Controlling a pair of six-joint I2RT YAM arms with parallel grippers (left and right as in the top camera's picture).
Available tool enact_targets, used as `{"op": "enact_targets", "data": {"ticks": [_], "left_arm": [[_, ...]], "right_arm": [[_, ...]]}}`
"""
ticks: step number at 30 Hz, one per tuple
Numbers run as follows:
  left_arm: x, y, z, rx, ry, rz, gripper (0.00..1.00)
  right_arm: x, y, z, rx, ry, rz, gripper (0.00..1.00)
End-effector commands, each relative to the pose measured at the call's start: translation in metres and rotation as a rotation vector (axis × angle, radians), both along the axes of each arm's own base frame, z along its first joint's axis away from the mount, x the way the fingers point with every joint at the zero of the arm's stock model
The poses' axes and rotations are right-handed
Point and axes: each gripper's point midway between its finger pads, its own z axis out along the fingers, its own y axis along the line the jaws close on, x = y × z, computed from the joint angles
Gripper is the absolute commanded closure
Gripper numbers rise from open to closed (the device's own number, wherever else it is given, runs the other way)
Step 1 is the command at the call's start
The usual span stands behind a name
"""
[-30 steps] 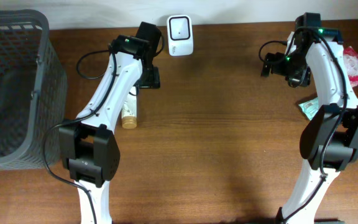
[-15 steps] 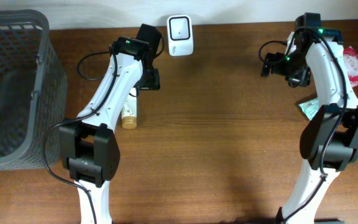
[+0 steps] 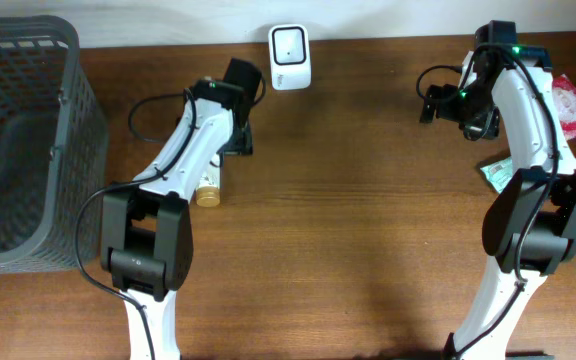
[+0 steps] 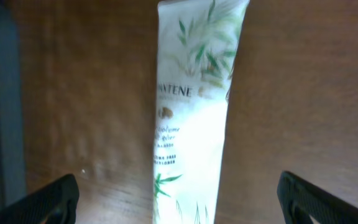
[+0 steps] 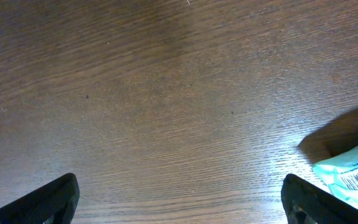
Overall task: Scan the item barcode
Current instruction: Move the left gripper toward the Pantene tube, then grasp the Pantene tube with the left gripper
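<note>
The white Pantene tube (image 4: pixel 191 124), printed with green leaves and gold-capped, lies on the left of the table (image 3: pixel 368 220) beneath the left gripper (image 4: pixel 182 198), whose jaws stand wide apart above it, touching nothing, having come down slightly nearer since a second ago.
</note>
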Motion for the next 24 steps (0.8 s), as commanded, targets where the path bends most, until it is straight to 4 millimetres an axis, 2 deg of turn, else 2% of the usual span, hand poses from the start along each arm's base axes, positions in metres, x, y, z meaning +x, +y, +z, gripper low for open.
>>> {"op": "enact_targets", "data": {"ticks": [1, 6, 14, 16, 17, 20, 24], "left_arm": [[-0.008, 0.007, -0.03, 0.047, 0.038, -0.07, 0.01], [-0.01, 0.03, -0.051, 0.176, -0.014, -0.048, 0.0], [-0.02, 0.034, -0.075, 0.18, -0.01, -0.049, 0.08], [-0.023, 0.035, -0.08, 0.18, -0.011, -0.05, 0.14], [-0.024, 0.036, -0.083, 0.18, -0.011, -0.05, 0.24], [-0.027, 0.036, -0.089, 0.177, -0.007, -0.051, 0.38], [-0.031, 0.033, -0.103, 0.158, 0.02, -0.056, 0.45]], "right_arm": [[0.004, 0.0, 0.016, -0.017, -0.038, 0.0, 0.01], [0.004, 0.0, 0.016, -0.017, -0.038, 0.0, 0.01], [0.004, 0.0, 0.016, -0.017, -0.038, -0.001, 0.01], [0.004, 0.0, 0.016, -0.016, -0.038, 0.0, 0.01], [0.004, 0.0, 0.016, -0.017, -0.038, -0.001, 0.01], [0.004, 0.0, 0.016, -0.017, -0.038, 0.0, 0.02], [0.004, 0.0, 0.016, -0.017, -0.038, 0.0, 0.01]]}}
